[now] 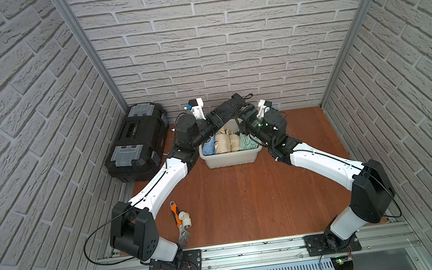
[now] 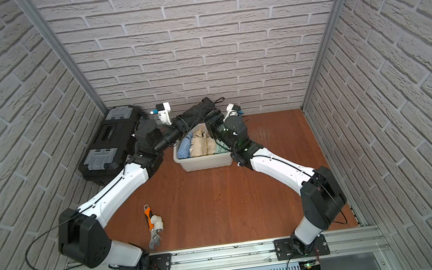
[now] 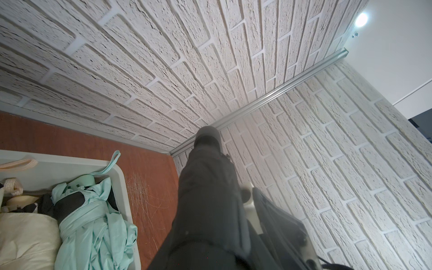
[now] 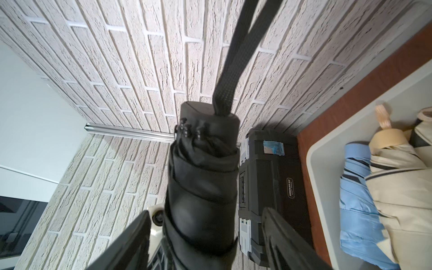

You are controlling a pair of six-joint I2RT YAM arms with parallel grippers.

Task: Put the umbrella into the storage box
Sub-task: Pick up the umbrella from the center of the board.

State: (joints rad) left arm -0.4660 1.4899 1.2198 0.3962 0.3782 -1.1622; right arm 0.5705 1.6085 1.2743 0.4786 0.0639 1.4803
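- The black toolbox (image 1: 136, 140) stands closed at the left wall, well apart from the work. It is not the target.
- The wrench (image 1: 178, 221) and white pipe fitting (image 1: 185, 219) lie just beside each other near the front of the desk (image 1: 245, 194), clear of the likely path.
- The left claw (image 1: 227, 110) is closed on the black umbrella (image 4: 203, 177) and appears to be its only carrier. Smooth folded cloth may let the umbrella slip or swing in that grip.
- The black umbrella is aloft and slanted between the two claws, over the far part of the storage box (image 1: 231, 159), not yet inside. Its wrist strap (image 4: 236, 58) trails free and could catch on a finger.
- In the storage box the blue umbrella (image 4: 357, 187), cream umbrellas (image 1: 222, 140) and green umbrella (image 3: 93, 222) lie side by side. Little floor looks free, so a released umbrella may rest on top, roll and tip over the rim.
- The right claw (image 4: 205, 210) has its jaws spread either side of the umbrella, with a gap showing on one side, so it is not pressing. The wrists stand close together, and lowering both at once risks a knock.
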